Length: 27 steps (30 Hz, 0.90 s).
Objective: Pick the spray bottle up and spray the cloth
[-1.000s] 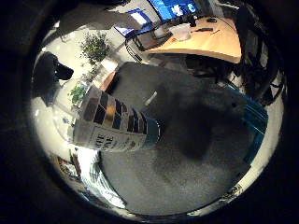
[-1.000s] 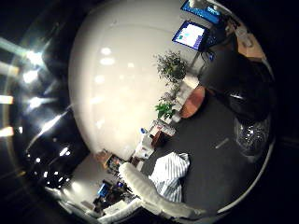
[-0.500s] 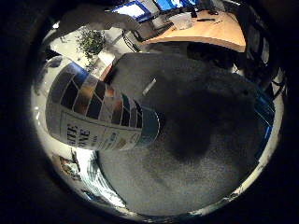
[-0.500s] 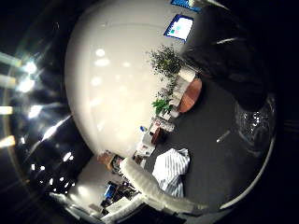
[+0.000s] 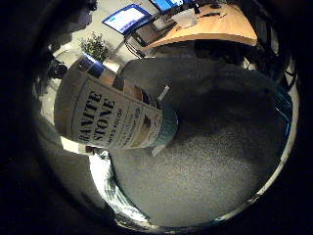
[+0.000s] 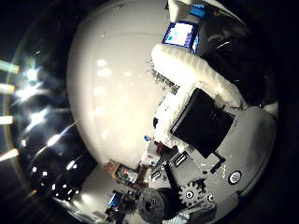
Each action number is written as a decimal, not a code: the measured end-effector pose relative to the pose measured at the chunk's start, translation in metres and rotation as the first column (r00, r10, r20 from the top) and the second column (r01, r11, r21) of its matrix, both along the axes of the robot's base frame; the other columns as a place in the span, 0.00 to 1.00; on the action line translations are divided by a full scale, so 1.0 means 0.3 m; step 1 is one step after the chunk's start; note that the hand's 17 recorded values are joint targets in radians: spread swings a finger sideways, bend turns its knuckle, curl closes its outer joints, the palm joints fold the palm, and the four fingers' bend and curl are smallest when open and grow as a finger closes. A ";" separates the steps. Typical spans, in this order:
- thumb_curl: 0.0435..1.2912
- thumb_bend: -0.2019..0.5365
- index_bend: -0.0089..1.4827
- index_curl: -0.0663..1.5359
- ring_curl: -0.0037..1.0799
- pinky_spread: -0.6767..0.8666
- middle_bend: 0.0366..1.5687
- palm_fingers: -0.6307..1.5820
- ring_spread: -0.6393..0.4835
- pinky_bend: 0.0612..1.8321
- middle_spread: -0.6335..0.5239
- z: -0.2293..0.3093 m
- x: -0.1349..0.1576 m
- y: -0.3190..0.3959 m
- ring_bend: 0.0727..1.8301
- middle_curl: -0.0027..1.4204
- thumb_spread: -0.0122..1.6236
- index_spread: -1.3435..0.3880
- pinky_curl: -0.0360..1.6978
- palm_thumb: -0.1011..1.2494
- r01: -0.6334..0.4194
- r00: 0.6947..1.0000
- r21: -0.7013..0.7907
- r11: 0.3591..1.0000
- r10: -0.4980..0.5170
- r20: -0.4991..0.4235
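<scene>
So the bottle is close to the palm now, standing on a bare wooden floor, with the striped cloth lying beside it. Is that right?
Not quite: the floor is not bare wood. In the little finger side palm view the bottle fills much of the picture, so it is close to the palm, but it stands on grey carpet. The striped cloth does lie beside it. The only wood in sight is a desk further off.

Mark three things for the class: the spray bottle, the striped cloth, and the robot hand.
spray bottle [image 5: 115, 120]: little finger side palm view, on its printed label.
striped cloth [image 5: 111, 188]: little finger side palm view, on its folds beside the bottle.
hand [image 6: 201, 123]: thumb side palm view, on a black finger part.
</scene>
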<state>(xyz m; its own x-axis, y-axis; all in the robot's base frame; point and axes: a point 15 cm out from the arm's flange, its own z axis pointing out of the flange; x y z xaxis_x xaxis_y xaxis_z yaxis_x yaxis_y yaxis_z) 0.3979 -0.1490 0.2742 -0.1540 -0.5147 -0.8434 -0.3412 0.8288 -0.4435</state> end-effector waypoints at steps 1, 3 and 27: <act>0.25 0.29 0.29 0.32 0.43 0.04 0.68 0.90 0.30 0.59 0.26 0.005 0.004 0.010 0.67 0.42 0.78 0.43 0.10 0.69 -0.011 1.000 0.006 1.000 0.011 0.006; 0.25 0.27 0.36 0.35 0.45 0.06 0.70 0.91 0.33 0.61 0.29 0.009 0.008 0.020 0.69 0.43 0.81 0.43 0.13 0.69 -0.024 1.000 0.011 1.000 0.024 0.013; 0.50 0.26 0.73 0.46 0.53 0.20 0.83 0.85 0.38 0.68 0.38 0.083 0.038 0.058 0.76 0.45 0.78 0.60 0.30 0.76 -0.091 0.995 -0.002 0.996 0.091 0.049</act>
<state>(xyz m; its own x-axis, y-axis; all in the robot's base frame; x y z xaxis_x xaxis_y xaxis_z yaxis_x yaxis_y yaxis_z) 0.4093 -0.1317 0.2991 -0.0655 -0.5244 -0.8489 -0.3931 0.7955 -0.4611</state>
